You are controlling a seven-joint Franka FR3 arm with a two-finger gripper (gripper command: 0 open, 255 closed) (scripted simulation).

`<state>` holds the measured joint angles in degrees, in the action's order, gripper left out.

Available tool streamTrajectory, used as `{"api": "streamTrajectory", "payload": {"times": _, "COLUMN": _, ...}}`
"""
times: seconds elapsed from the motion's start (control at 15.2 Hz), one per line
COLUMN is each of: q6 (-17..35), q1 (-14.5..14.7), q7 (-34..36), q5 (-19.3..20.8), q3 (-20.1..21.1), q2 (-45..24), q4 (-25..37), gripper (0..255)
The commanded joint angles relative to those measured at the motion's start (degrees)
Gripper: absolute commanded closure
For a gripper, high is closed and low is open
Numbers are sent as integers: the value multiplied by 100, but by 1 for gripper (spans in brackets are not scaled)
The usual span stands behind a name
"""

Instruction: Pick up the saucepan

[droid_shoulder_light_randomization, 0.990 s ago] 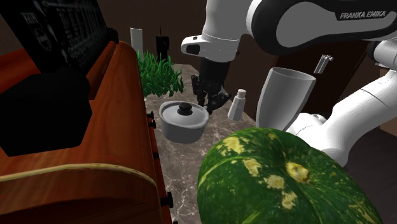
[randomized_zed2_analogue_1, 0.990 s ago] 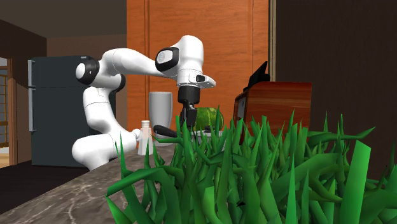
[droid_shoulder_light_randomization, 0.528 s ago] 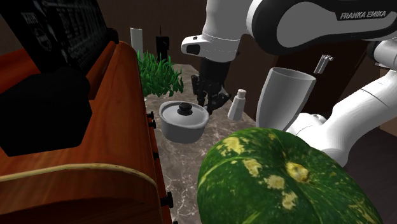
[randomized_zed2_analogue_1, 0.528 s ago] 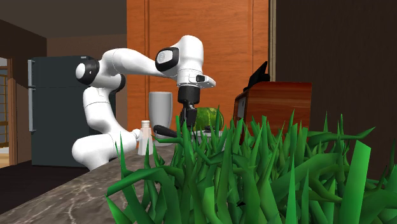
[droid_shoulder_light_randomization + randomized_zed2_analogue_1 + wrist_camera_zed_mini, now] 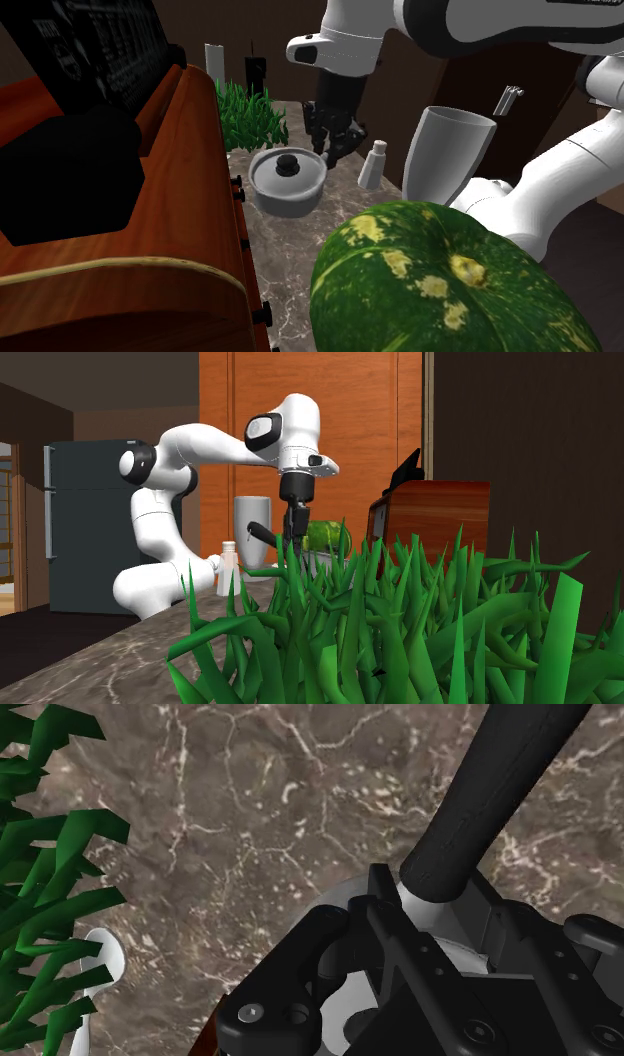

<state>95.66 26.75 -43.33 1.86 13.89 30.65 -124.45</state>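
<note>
The lift is in hand: the jaws pinch the black handle [image 5: 478, 799] of the grey saucepan [image 5: 287, 182], which seems just off the bench [image 5: 296, 262] (perhaps tilted). Next, I think, a slow, straight rise.

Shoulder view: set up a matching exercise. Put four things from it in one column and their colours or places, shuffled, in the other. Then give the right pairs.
Things:
1. saucepan
2. small bottle
3. gourd
4. plant

Descriptions:
A. green with yellow blotches
B. grey, with a black knob on its lid
C. spiky, all-green leaves
D. white, beside the tall cup

Pairs: 1-B, 2-D, 3-A, 4-C
</note>
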Motion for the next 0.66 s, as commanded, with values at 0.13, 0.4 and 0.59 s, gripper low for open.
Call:
{"api": "streamTrajectory", "payload": {"times": 0.13, "q6": -308, "q1": -20, "q7": -36, "q5": 20, "q3": -17, "q2": -60, "q4": 373, "gripper": 255}}
{"api": "streamTrajectory", "payload": {"times": 0.4, "q6": -603, "q1": -38, "q7": -61, "q5": 39, "q3": -22, "q2": -138, "q4": 747, "gripper": 255}}
{"api": "streamTrajectory", "payload": {"times": 0.59, "q6": -688, "q1": -44, "q7": -68, "q5": 44, "q3": -23, "q2": -164, "q4": 858, "gripper": 255}}
